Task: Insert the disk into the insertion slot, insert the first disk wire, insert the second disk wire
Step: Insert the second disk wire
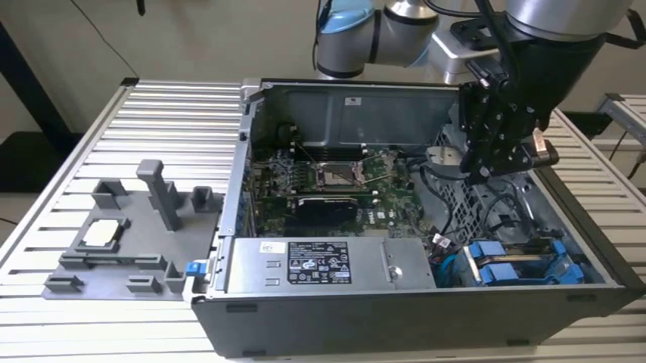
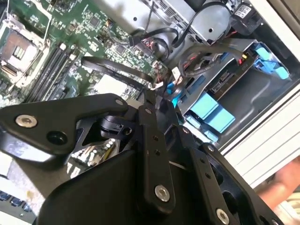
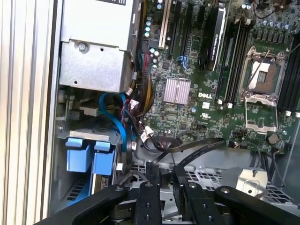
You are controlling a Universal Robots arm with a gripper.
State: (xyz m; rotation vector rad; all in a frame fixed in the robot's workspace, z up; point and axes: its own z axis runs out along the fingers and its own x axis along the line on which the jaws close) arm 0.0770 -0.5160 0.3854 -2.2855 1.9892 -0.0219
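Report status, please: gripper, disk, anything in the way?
Gripper hangs over the open case. Blue-framed disks sit in the corner bay, nothing gripped that shows. Loose black cables lie below the gripper, near the bay.

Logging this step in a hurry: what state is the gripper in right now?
Gripper: hangs inside the open computer case; it is partly open; whether it is holding anything cannot be told.
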